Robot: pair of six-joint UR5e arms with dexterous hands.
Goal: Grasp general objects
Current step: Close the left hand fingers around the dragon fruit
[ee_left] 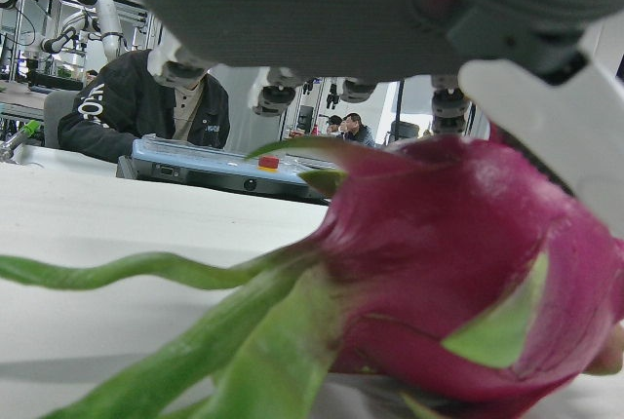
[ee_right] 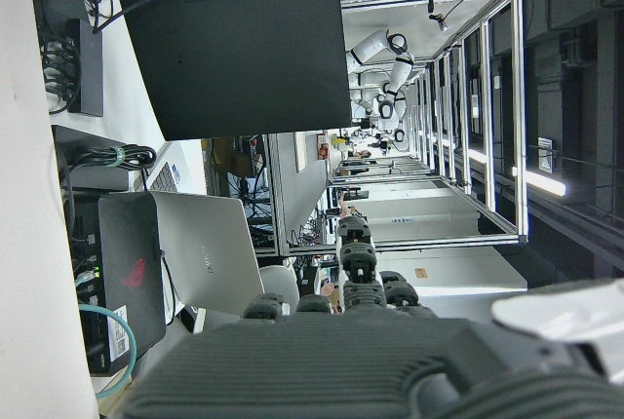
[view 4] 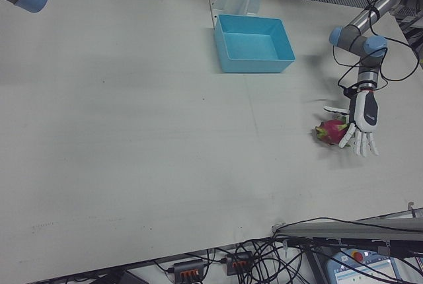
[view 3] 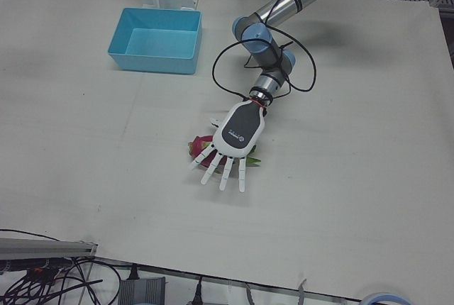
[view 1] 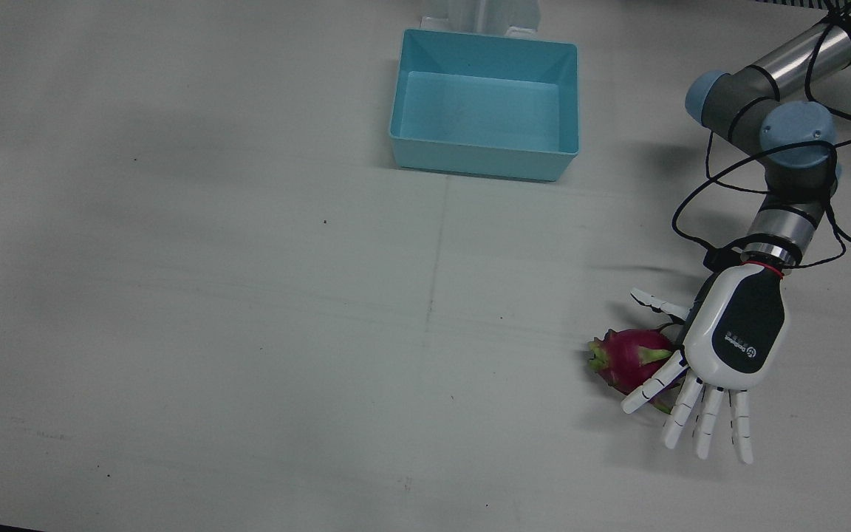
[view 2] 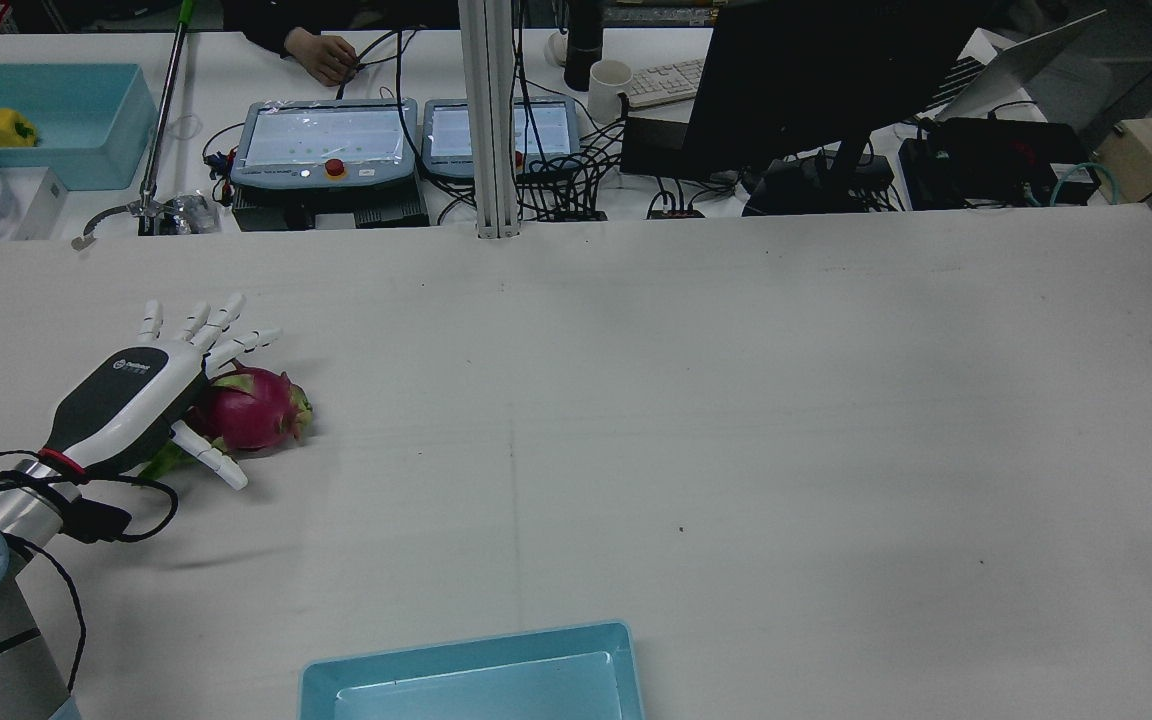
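A pink dragon fruit with green scales lies on the white table near my left arm's side. My left hand hovers palm-down just over and beside it, fingers spread straight, thumb out on the near side of the fruit; it holds nothing. The fruit also shows in the rear view, the left-front view and the right-front view, and fills the left hand view right under the palm. My right hand shows only in its own view, raised away from the table; its fingers are straight.
A light blue empty bin stands at the robot's edge of the table, mid-width. Beyond the table's far edge are teach pendants, a monitor and cables.
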